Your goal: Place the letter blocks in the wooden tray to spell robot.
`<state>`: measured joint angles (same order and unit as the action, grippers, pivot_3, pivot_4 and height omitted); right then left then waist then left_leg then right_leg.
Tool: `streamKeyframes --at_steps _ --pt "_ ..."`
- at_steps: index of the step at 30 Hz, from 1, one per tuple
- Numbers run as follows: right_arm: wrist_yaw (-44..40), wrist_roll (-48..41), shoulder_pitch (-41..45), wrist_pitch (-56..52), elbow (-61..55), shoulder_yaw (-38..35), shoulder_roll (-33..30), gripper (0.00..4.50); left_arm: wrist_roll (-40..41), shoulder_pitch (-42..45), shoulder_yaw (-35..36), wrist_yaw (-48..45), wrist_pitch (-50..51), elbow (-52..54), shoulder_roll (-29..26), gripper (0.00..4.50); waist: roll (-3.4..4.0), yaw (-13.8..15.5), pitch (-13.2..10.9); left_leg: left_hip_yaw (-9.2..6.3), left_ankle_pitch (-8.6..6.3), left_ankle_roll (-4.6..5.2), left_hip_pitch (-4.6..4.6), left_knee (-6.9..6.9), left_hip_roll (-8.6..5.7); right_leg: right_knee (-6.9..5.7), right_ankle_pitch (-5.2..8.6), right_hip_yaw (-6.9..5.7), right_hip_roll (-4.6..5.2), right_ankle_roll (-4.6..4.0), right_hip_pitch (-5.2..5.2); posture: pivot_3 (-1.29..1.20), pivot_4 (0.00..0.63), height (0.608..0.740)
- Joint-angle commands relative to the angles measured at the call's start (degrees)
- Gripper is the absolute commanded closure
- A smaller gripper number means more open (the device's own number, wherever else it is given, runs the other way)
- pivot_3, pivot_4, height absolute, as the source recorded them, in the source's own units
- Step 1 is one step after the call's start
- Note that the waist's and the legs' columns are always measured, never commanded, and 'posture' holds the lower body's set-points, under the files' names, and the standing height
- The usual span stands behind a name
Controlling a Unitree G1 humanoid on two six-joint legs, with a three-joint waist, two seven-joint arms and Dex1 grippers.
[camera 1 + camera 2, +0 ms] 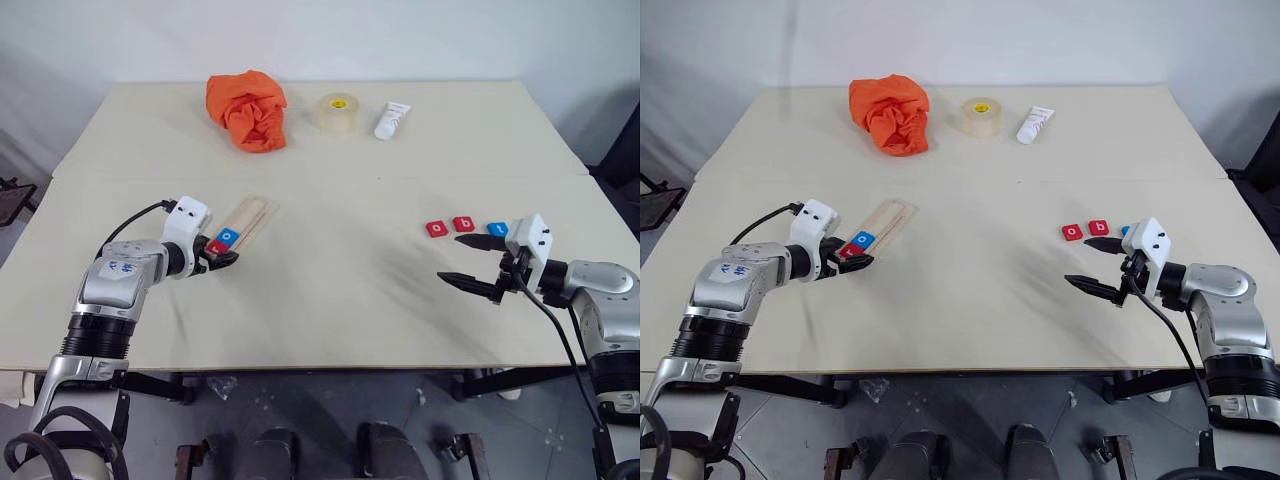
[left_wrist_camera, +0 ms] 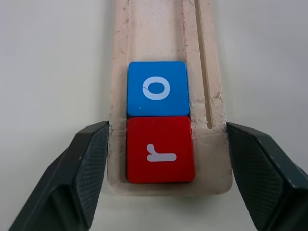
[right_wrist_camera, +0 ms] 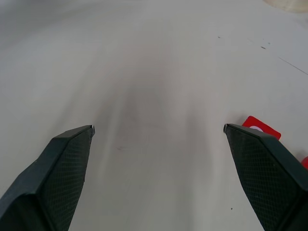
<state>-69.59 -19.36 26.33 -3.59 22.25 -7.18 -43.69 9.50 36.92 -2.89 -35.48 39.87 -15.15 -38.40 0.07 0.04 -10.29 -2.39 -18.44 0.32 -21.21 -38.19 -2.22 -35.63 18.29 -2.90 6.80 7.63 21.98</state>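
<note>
The blue block [image 1: 497,229] sits partly hidden behind the right gripper [image 1: 462,261], its letter unreadable.

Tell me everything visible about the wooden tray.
The wooden tray is a long, narrow, shallow holder of pale, rough-cut wood with raised side rims and a thin groove along one rim. It lies flat on the table, angled diagonally. At its near end sit a red r block and, touching it, a blue o block; the rest of the channel is bare. The left pincer is closed on the sides of that end.
</note>
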Motion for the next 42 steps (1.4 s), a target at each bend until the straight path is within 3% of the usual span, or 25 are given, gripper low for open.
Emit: streamKeyframes --at_steps 1,12,16,29,40,42 --pt "0.23 -0.37 0.21 0.82 -1.12 -1.25 -0.55 0.00 1.39 0.43 -1.13 -6.88 -5.94 3.22 0.40 1.10 -0.01 0.27 -0.01 -0.02 0.00 0.00 -0.04 -0.02 0.00 -0.01 0.00 -0.01 0.00 0.00 0.00 0.00 0.150 0.740" --pt "0.45 -1.81 -7.53 0.45 -7.12 -4.13 -2.25 0.00 -0.88 3.76 -12.91 -23.34 -12.63 10.33 1.16 1.10 -0.02 0.53 -0.01 0.01 -0.01 0.02 -0.33 0.02 0.00 -0.09 -0.01 -0.01 -0.05 0.01 0.26 0.00 0.150 0.740" --pt "0.52 -1.89 -13.23 0.92 -10.39 -6.50 -3.88 0.00 -2.77 7.96 -18.16 -27.69 -15.86 9.46 4.80 1.10 -0.03 1.46 -0.02 0.08 0.00 0.05 -0.36 -0.03 -0.02 -0.09 -0.01 0.03 -0.06 0.02 0.27 0.00 0.150 0.740" --pt "-2.29 -9.99 -27.35 -1.51 -22.42 -17.60 -5.76 0.00 -8.53 10.52 -24.75 -29.86 -18.91 6.89 12.63 1.10 -0.06 1.41 -0.04 0.21 0.01 0.08 -0.35 -0.09 0.06 -0.12 -0.03 0.13 -0.17 0.05 0.28 0.00 0.150 0.740" --pt "0.06 -9.37 -28.46 -2.07 -23.03 -18.02 -6.02 0.00 -11.25 9.72 -25.48 -28.51 -17.18 7.21 14.43 1.10 -0.07 1.43 -0.04 0.19 0.02 0.11 -0.35 -0.20 0.04 -0.08 -0.03 0.18 -0.15 0.05 0.21 0.00 0.150 0.740" --pt "0.31 -9.27 -28.13 -2.09 -22.75 -17.79 -6.08 0.00 -10.88 9.45 -25.26 -29.02 -15.81 7.64 14.51 0.36 -0.07 1.43 -0.04 0.19 0.03 0.11 -0.35 -0.21 0.04 -0.08 -0.03 0.18 -0.15 0.05 0.21 0.00 0.150 0.740"
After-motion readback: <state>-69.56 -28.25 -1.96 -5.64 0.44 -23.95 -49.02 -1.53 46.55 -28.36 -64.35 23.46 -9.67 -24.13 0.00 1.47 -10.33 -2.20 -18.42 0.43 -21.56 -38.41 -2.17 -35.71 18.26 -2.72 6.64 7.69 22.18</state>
